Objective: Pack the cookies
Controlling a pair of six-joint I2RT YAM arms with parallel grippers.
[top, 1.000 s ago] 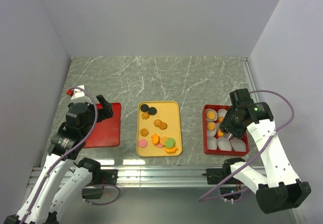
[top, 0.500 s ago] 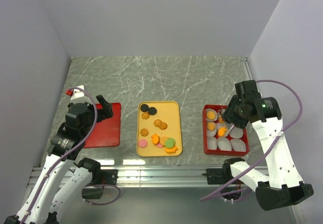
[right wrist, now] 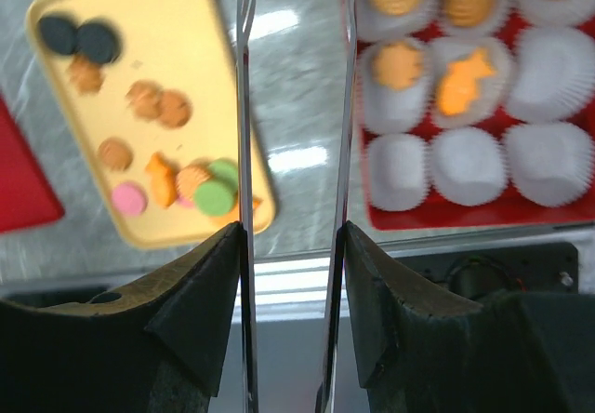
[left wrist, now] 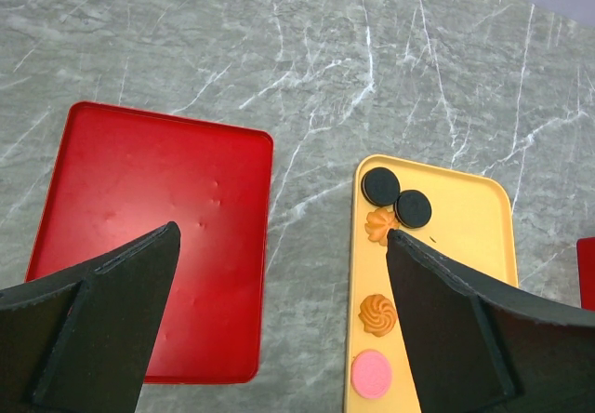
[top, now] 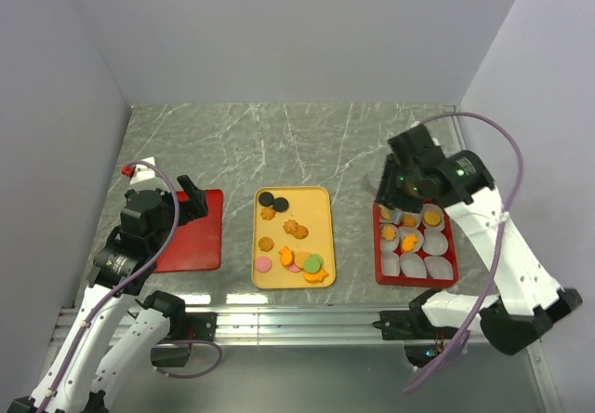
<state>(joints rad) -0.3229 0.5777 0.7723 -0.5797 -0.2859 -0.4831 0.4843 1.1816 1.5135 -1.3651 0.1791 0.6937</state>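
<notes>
A gray marble table (top: 307, 143) has pale walls around it. In the middle lies a yellow tray (top: 316, 210). To its left lies a flat red tray (top: 204, 238). To its right sits a red box (top: 377, 257) full of white paper cups (top: 413, 266). These three lie apart, with bare table between them. A metal rail (top: 307, 318) runs along the near edge.

The cookies (top: 266, 244) are in two places. Most lie on the yellow tray, and some sit in the cups in the box.

The right claw (top: 389, 190) hangs over the far left corner of the red box and hides a bit of the cup there. Its two fingers stand a little apart, with nothing between them. The left claw (left wrist: 281, 236) hangs above the flat red tray, spread wide, and holds nothing.

The box has nine cups, in three rows of three. Five cups have one orange cookie each: all three in the far row, and the left and middle ones in the middle row. The other four cups are just white inside.

On the yellow tray are two black cookies at the far end, four brown or orange ones lying alone, and one pink one. At the near end is a small heap of orange, pink and green cookies. They overlap, so I cannot count that heap for sure.
</notes>
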